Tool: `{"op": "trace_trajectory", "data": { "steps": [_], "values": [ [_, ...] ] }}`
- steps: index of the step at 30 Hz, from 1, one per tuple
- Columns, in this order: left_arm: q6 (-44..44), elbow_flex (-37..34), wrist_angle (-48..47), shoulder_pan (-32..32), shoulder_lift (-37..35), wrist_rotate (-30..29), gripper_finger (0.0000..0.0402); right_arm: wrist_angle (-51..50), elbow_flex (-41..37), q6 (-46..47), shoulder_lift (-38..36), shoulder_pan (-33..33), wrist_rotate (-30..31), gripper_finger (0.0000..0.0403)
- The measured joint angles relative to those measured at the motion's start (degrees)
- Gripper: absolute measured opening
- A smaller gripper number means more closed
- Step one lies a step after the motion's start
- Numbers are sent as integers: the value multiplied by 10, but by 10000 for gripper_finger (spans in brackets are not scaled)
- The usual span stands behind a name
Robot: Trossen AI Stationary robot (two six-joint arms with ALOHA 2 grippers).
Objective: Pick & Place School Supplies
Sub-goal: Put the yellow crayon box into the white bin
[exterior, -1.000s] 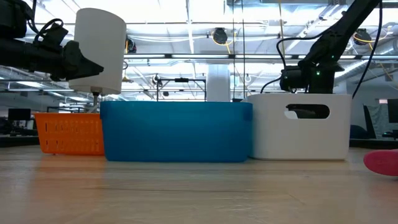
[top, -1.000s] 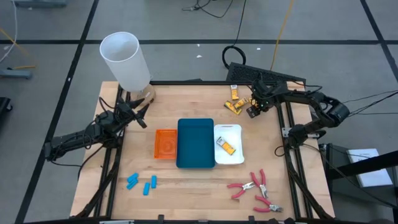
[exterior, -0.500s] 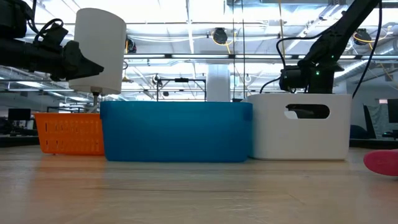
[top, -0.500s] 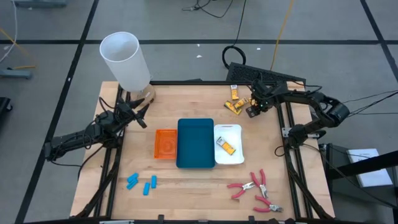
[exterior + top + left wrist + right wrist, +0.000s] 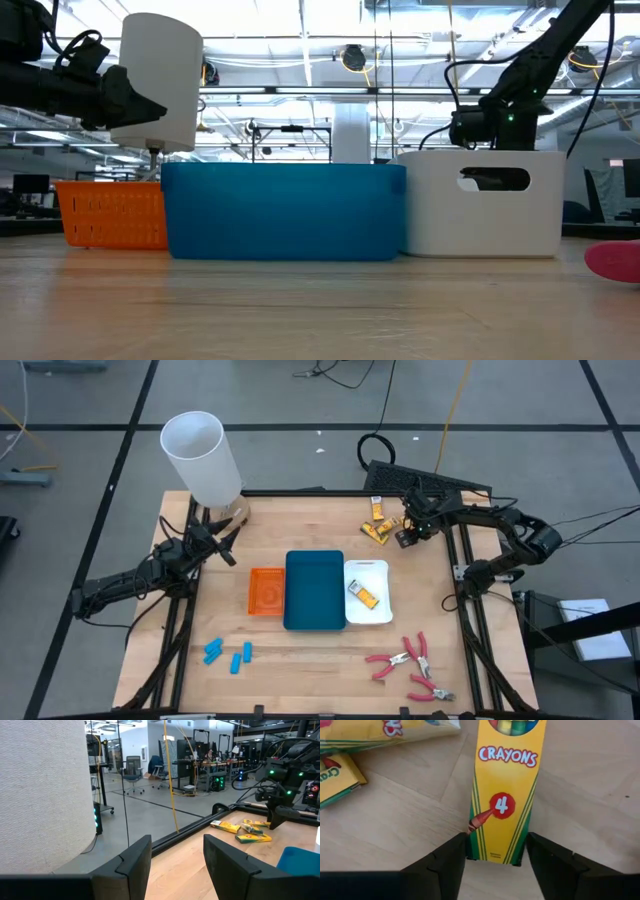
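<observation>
Several yellow crayon packets (image 5: pixel 378 520) lie flat on the table's far right. My right gripper (image 5: pixel 405 534) points steeply down over them, open. In the right wrist view its fingers stand on either side of one crayon packet (image 5: pixel 502 795), at the packet's end. Another packet (image 5: pixel 366 594) lies in the white tray (image 5: pixel 382 614). Pink-handled pliers (image 5: pixel 410 665) lie at the near right and light-blue stubby pieces (image 5: pixel 228 653) at the near left. My left gripper (image 5: pixel 177 865) waits open and level at the far left, beside the white cylinder (image 5: pixel 203 455). My right gripper has its fingers (image 5: pixel 447 865) close against the two long sides of the crayon packet near its end (image 5: pixel 472 845), coming from above and lying across it. The packet lies flat on the table. Whether the fingers touch it, I cannot tell.
An orange tray (image 5: pixel 266 592), a blue tray (image 5: pixel 314 590) and the white tray stand side by side mid-table. The tall white cylinder stands at the far left corner. Bare wood lies between the trays and the table's near edge.
</observation>
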Motion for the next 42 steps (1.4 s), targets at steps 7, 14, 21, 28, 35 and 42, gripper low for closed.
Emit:
{"op": "trace_trajectory", "data": {
  "steps": [7, 14, 21, 28, 35, 42],
  "values": [
    [0, 0, 0, 0, 0, 0, 182, 59, -1, 23, 2, 0, 21, 279],
    [0, 0, 0, 0, 0, 0, 182, 126, 0, 19, 9, 0, 30, 293],
    [0, 0, 0, 0, 0, 0, 182, 116, 3, 11, 54, 0, 30, 282],
    [0, 0, 0, 0, 0, 0, 182, 109, 2, 16, 62, 0, 30, 260],
    [0, 0, 0, 0, 0, 0, 182, 99, 1, 4, 63, 0, 29, 223],
    [0, 0, 0, 0, 0, 0, 182, 97, 1, -1, 63, 0, 29, 194]
  ]
}}
